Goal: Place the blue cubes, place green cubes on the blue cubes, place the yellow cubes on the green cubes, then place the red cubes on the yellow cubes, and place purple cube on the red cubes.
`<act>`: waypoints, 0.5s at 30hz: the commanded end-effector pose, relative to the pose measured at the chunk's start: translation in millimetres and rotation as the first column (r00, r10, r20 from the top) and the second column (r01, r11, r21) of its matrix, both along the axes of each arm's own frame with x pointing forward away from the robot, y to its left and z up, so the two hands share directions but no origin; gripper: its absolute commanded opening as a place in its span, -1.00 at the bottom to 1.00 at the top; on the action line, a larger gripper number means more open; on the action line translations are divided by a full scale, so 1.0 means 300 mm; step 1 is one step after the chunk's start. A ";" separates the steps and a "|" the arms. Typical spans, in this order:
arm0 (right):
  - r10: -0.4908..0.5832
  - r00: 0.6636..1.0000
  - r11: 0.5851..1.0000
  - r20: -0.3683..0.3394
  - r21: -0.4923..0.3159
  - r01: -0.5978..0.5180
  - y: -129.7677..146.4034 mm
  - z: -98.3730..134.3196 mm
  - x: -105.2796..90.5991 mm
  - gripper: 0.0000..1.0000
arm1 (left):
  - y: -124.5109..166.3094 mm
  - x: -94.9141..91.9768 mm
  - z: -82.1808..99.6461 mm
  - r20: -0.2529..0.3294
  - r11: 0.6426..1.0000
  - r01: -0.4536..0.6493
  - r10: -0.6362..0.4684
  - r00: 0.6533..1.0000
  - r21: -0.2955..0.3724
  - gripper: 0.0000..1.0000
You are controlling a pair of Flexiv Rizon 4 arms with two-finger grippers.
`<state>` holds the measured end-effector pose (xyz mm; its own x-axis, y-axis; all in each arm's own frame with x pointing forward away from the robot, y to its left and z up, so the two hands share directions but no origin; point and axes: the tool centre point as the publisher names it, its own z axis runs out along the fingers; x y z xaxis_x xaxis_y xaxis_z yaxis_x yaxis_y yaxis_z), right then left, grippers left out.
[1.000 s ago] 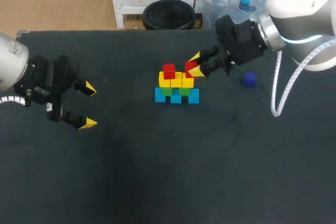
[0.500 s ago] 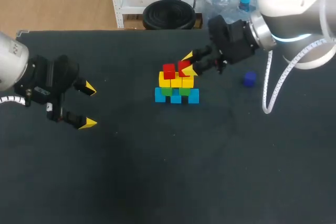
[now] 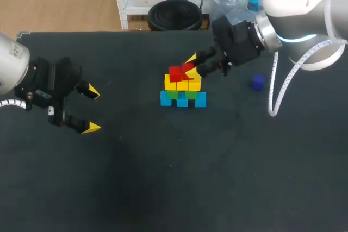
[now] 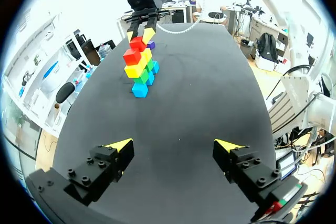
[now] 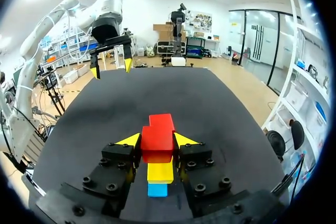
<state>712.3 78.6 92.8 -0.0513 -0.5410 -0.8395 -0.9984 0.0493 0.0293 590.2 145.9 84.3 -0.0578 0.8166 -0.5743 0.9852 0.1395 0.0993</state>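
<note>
Head view first: the right gripper [image 3: 192,66] reaches in from the back right and pinches a red cube [image 3: 188,70] from two sides. It holds it over the yellow cubes [image 3: 182,85], just beside the second red cube [image 3: 174,73] sitting at the stack's left end. Below the yellows are the green cubes [image 3: 173,94], then the blue cubes [image 3: 200,99] on the table [image 3: 179,177]. Honestly can't tell from up here whether the held cube touches the yellow layer or hangs just above it.

The purple cube [image 3: 258,82] lies alone to the right of the stack, well apart. The left gripper [image 3: 93,110] sits near the left edge, fingers spread wide with nothing in them. The stack is closer to the far edge, so there's a broad bare stretch in front of it and another between it and the left gripper.

Left wrist view: its own fingers are wide apart over bare tabletop, with the stack and the right gripper far ahead.

Right wrist view: the red cube is clamped between both tips, with yellow and blue under it and the second red cube just ahead.

Compared with a second ago, the right gripper has carried its cube left, from the stack's right end to next to the other red. The left gripper and the purple cube haven't budged.
</note>
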 end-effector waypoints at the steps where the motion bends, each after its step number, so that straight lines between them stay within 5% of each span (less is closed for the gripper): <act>1: 0.002 1.000 1.000 -0.003 0.003 -0.002 0.003 -0.005 0.010 -1.00 | 0.003 0.003 -0.005 0.002 1.000 0.003 -0.003 1.000 -0.005 1.00; 15: -0.002 1.000 1.000 -0.004 0.002 0.002 -0.004 -0.012 0.023 -1.00 | 0.003 0.003 -0.005 0.002 1.000 0.003 -0.003 1.000 -0.005 1.00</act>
<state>717.4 77.0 90.2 -0.0563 -0.5404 -0.8395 -0.9980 0.0541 0.0321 590.2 145.9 84.2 -0.0578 0.8166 -0.5743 0.9852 0.1396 0.0993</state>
